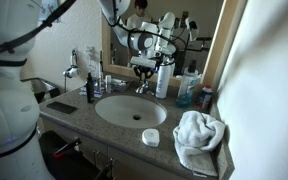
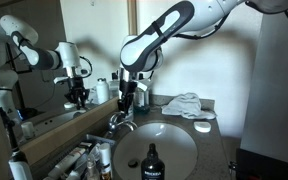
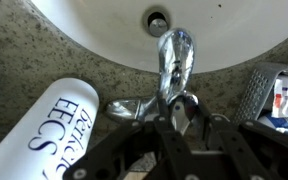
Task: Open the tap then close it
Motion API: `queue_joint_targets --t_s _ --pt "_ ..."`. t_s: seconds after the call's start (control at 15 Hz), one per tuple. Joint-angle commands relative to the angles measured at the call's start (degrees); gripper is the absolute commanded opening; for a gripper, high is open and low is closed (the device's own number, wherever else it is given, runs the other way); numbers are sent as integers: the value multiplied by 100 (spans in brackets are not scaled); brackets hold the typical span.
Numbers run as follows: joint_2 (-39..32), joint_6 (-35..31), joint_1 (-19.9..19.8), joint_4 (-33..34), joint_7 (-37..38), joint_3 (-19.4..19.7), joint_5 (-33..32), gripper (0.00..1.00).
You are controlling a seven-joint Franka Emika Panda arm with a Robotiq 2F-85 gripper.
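The tap [image 3: 174, 55] is a small chrome faucet at the back rim of the white basin [image 3: 94, 30]. Its spout points toward the drain [image 3: 158, 20]. It also shows in both exterior views [image 1: 142, 87] [image 2: 118, 122]. My gripper [image 3: 184, 118] comes down from above, its two dark fingers close on either side of the tap's lever handle [image 3: 182, 102], and it looks shut on it. Both exterior views show the gripper [image 1: 144, 70] [image 2: 129, 102] right over the tap.
A tall white bottle [image 3: 54, 125] [image 1: 164, 80] stands close beside the tap. A dark pump bottle [image 1: 90, 88] [image 2: 151, 165] is on the counter. A crumpled white towel [image 1: 199, 140] and a small soap dish [image 1: 150, 137] lie near the basin. The mirror [image 1: 184, 25] is directly behind.
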State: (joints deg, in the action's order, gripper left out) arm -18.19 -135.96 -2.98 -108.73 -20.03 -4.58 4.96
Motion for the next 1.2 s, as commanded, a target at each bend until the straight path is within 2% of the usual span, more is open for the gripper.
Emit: queue_joint_targets --t_s 0.0,0.6,0.67,0.73,0.87,1.13 --pt "694 757 -100 -782 60 108 -7 8" --pt "646 808 -72 -682 120 127 -73 8" --pt "653 809 -37 -669 200 156 -163 54" --pt "674 881 -19 -665 251 173 -214 56" --pt "864 1390 -32 -817 232 245 -247 68" --pt "1412 1691 -44 -1145 158 392 -134 99"
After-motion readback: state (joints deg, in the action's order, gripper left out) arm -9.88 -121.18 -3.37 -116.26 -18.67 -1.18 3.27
